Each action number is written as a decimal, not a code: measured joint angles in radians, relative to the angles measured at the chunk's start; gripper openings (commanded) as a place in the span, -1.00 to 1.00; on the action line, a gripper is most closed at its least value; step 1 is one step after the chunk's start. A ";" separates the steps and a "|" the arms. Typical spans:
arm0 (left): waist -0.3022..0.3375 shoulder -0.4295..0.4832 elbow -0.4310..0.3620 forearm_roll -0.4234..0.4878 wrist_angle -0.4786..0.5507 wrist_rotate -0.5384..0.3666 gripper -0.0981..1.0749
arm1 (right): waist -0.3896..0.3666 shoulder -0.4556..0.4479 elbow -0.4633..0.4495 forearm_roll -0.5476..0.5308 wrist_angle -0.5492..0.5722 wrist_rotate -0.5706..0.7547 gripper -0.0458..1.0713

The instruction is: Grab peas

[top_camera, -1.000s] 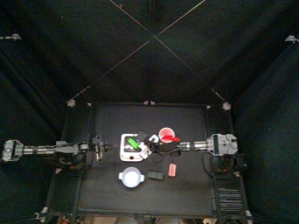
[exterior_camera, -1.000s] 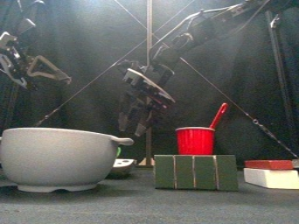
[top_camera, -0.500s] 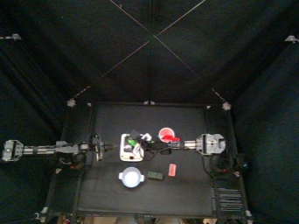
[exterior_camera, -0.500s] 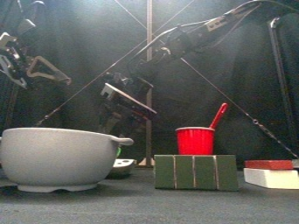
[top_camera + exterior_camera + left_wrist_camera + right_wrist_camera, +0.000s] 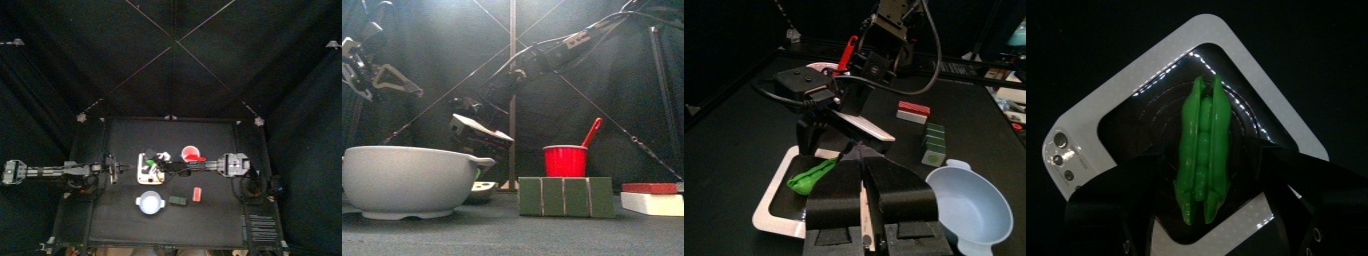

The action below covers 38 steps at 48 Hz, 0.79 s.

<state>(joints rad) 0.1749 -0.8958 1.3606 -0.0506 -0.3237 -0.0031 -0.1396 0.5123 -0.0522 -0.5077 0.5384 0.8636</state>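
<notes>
**Peas not yet grasped; right gripper poised above**

The peas (image 5: 1203, 150), one green pod, lie on the single white board (image 5: 1126, 120) on the counter (image 5: 120, 205). The right gripper (image 5: 851, 128) hangs directly over them, fingers (image 5: 1313, 200) spread wide to either side, nothing held. Closing and lifting remain. The left gripper (image 5: 871, 205) rests apart, fingers narrow, empty. Also counted: one red cup (image 5: 567, 160), one grey bowl (image 5: 402, 180).

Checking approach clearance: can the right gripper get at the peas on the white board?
Probably yes. The right gripper hangs open right over the peas on the white board, nothing between them.
</notes>
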 measured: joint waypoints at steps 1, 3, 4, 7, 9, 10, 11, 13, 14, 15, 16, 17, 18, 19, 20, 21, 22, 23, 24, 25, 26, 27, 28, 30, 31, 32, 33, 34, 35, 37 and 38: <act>0.000 0.000 0.000 0.000 -0.002 0.002 -0.28 | -0.002 0.000 0.000 0.000 -0.002 0.000 0.75; 0.000 0.002 0.000 0.000 -0.002 0.000 -0.28 | -0.002 0.000 0.000 0.000 -0.002 0.000 0.75; 0.000 0.000 0.000 0.000 -0.002 0.000 -0.28 | -0.003 0.000 0.000 0.000 0.000 0.000 0.75; 0.000 0.002 0.000 0.000 -0.002 0.000 -0.28 | -0.003 0.000 0.000 0.000 -0.002 0.002 0.74; 0.000 0.000 0.000 0.000 -0.002 0.000 -0.28 | -0.005 0.002 0.000 0.000 -0.002 0.000 0.74; 0.000 0.000 0.000 0.000 -0.002 0.000 -0.28 | -0.005 0.003 0.000 -0.002 -0.002 0.000 0.74; 0.000 0.000 0.000 0.000 -0.002 0.000 -0.28 | -0.005 0.003 0.000 -0.002 -0.002 0.000 0.74; 0.000 0.000 0.000 0.000 -0.002 0.002 -0.28 | -0.005 0.006 0.000 -0.002 -0.002 0.000 0.73; 0.000 0.002 0.000 0.000 0.000 0.002 -0.28 | -0.005 0.006 0.000 -0.002 -0.002 0.000 0.72; 0.000 0.000 0.000 0.000 0.000 0.002 -0.28 | -0.005 0.006 0.000 -0.003 -0.002 0.000 0.70; 0.000 0.000 0.000 0.000 -0.002 0.002 -0.28 | -0.005 0.006 0.000 -0.005 -0.002 0.000 0.68; 0.002 0.000 0.000 0.000 -0.002 0.002 -0.28 | -0.005 0.006 0.000 -0.005 -0.002 0.000 0.66; 0.000 0.002 0.000 0.000 0.000 0.002 -0.28 | -0.005 0.008 0.000 -0.005 -0.002 0.002 0.64; 0.000 0.002 0.000 0.002 -0.002 0.002 -0.28 | -0.005 0.008 0.000 -0.006 -0.003 0.000 0.62; 0.000 0.002 0.000 0.002 0.000 0.000 -0.28 | -0.005 0.008 0.000 -0.006 -0.003 0.000 0.59; 0.002 0.002 0.000 0.000 0.000 0.002 -0.28 | -0.005 0.008 -0.002 -0.006 -0.003 0.002 0.56; 0.002 0.000 0.000 0.000 0.000 0.002 -0.28 | -0.005 0.008 -0.003 -0.006 -0.003 0.000 0.53; 0.002 0.000 0.000 0.000 0.000 0.002 -0.28 | -0.005 0.008 -0.003 -0.006 -0.003 0.000 0.50; 0.002 0.002 0.000 0.000 0.000 0.000 -0.28 | -0.005 0.008 -0.003 -0.006 -0.003 0.000 0.46; 0.002 0.002 0.000 0.000 0.000 0.002 -0.28 | -0.005 0.008 -0.003 -0.006 -0.003 0.000 0.41; 0.000 0.000 0.000 0.000 0.000 0.002 -0.28 | -0.005 0.008 -0.003 -0.006 -0.003 0.000 0.38; 0.002 0.002 0.000 0.000 0.000 0.002 -0.28 | -0.005 0.008 -0.003 -0.006 -0.003 0.000 0.35; 0.002 0.002 0.000 0.000 0.000 0.002 -0.28 | -0.005 0.008 -0.003 -0.006 -0.002 0.000 0.32; 0.002 0.000 0.000 0.000 0.000 0.002 -0.28 | -0.005 0.008 -0.003 -0.006 -0.002 0.000 0.26; 0.002 0.000 0.000 0.000 -0.002 0.002 -0.28 | -0.005 0.008 -0.003 -0.006 -0.002 0.000 0.23; 0.002 0.002 0.000 0.000 0.000 0.002 -0.28 | -0.005 0.008 -0.003 -0.006 0.000 0.000 0.21; 0.002 0.002 0.000 0.000 0.000 0.002 -0.28 | -0.005 0.008 -0.005 -0.006 0.002 0.000 0.19; 0.002 0.002 0.000 0.000 -0.002 0.000 -0.28 | -0.005 0.008 -0.005 -0.006 0.003 -0.002 0.17; 0.002 0.002 0.000 0.000 0.000 0.000 -0.28 | -0.005 0.008 -0.005 -0.006 0.006 -0.002 0.16; 0.002 0.002 0.000 0.000 -0.002 0.002 -0.28 | -0.003 0.008 -0.005 -0.008 0.012 -0.005 0.14; 0.002 0.002 0.000 0.000 -0.002 0.000 -0.28 | -0.002 0.008 -0.005 -0.008 0.017 -0.005 0.14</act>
<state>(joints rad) 0.1764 -0.8943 1.3606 -0.0506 -0.3252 -0.0031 -0.1411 0.5200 -0.0568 -0.5154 0.5553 0.8590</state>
